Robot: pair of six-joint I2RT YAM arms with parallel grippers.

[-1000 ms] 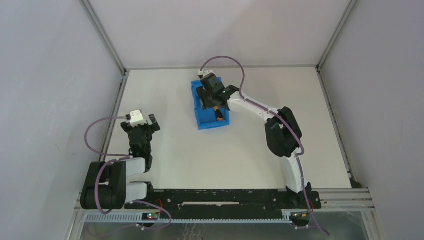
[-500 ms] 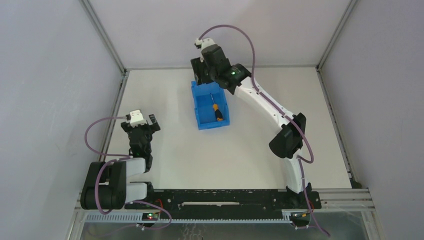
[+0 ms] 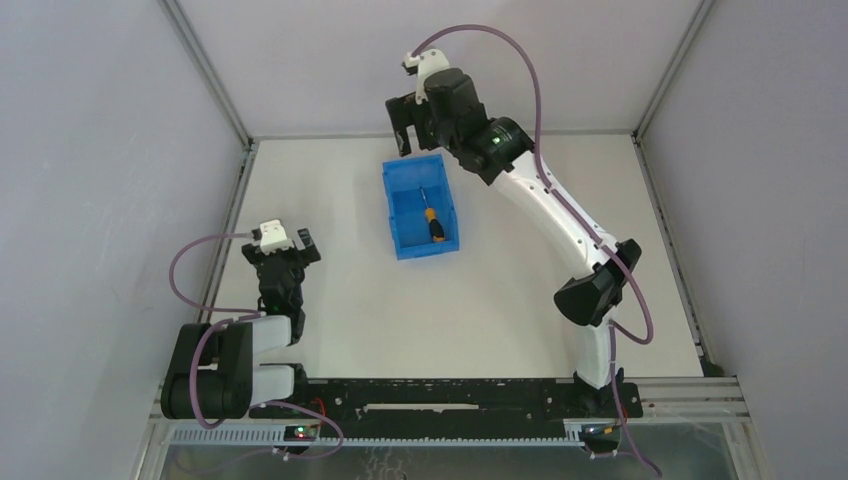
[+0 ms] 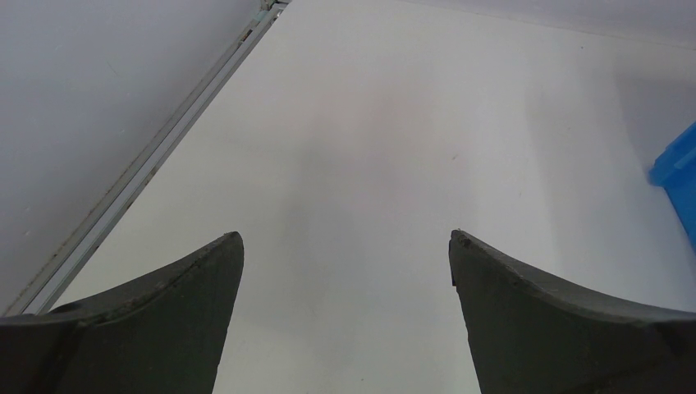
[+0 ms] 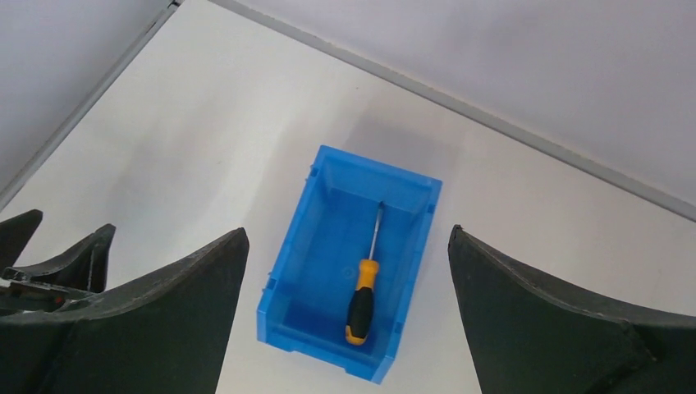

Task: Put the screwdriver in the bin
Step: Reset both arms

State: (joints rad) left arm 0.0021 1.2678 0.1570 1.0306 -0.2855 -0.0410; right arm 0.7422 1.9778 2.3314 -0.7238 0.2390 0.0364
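Observation:
The screwdriver [image 3: 432, 222], orange-yellow and black with a thin shaft, lies flat on the floor of the blue bin [image 3: 389, 212], its handle toward the low front edge. From the right wrist the screwdriver [image 5: 361, 300] shows free inside the bin [image 5: 287, 250]. My right gripper [image 3: 412, 138] hangs high above the bin's far end. It is open [image 5: 346, 232] with nothing between its fingers. My left gripper [image 3: 283, 248] rests at the left of the table, open [image 4: 346, 236] and empty, over bare tabletop.
The white table is walled on the left, back and right, with metal rails along its edges. A corner of the bin [image 4: 678, 164] shows at the right of the left wrist view. The arm bases sit on the black bar [image 3: 440, 392] at the near edge.
My right gripper has let go of the screwdriver, opened wide and risen up and back out of the bin. The screwdriver now lies loose in the bin. The left arm has not moved.

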